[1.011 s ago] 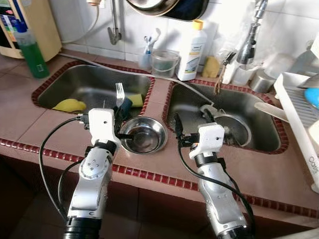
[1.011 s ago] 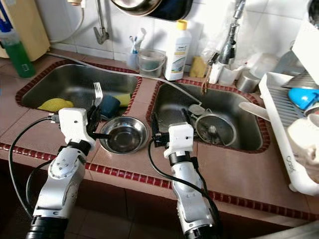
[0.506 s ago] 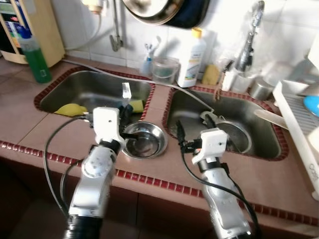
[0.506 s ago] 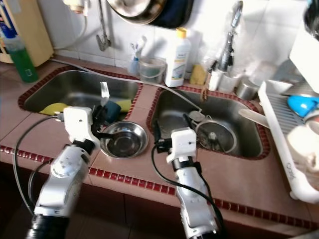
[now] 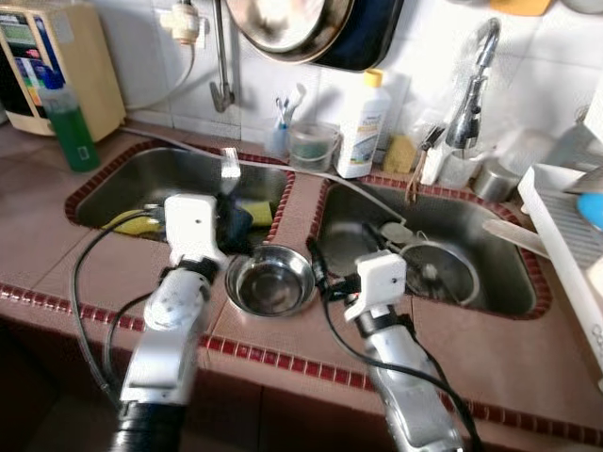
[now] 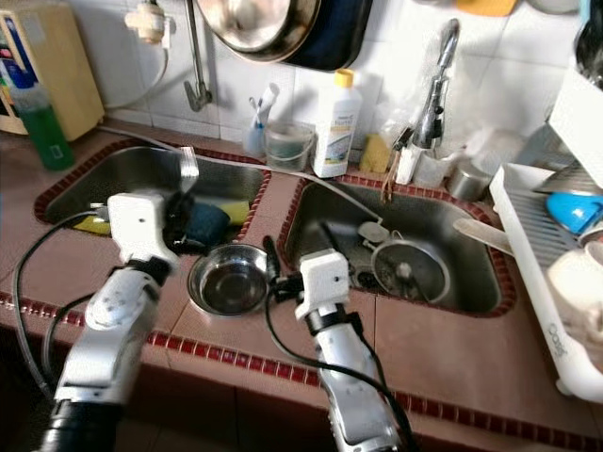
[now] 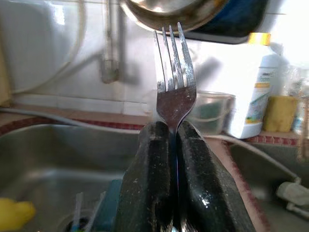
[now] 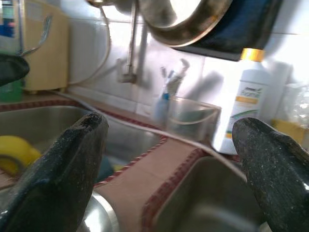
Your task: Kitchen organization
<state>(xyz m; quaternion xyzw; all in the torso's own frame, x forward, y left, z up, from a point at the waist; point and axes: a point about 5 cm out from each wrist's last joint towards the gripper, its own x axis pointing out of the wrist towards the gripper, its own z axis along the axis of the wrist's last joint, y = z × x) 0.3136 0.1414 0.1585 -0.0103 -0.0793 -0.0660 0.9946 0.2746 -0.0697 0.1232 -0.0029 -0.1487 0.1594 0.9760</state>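
Note:
My left gripper [image 7: 171, 140] is shut on the handle of a steel fork [image 7: 175, 82] that stands tines up. In the eye views that fork [image 5: 229, 164] is over the right end of the left sink [image 5: 141, 174], just behind a round steel bowl [image 5: 271, 281]. The bowl sits empty on the tiled strip between the two sinks. My right gripper [image 5: 339, 252] hovers at the bowl's right side, near the left edge of the right sink [image 5: 490, 287]. Its fingers [image 8: 58, 169] stand wide apart with nothing between them.
A yellow sponge [image 5: 132, 224] and a dark cup lie in the left sink. A strainer [image 5: 433, 273] rests in the right sink under the faucet [image 5: 471, 89]. A white bottle [image 5: 363, 113], clear cup and green bottle [image 5: 68, 122] line the back. A dish rack [image 5: 565, 235] stands right.
The camera has shifted. My left gripper has carried the fork back from the bowl, further over the left sink. My right gripper has moved slightly left, closer to the bowl.

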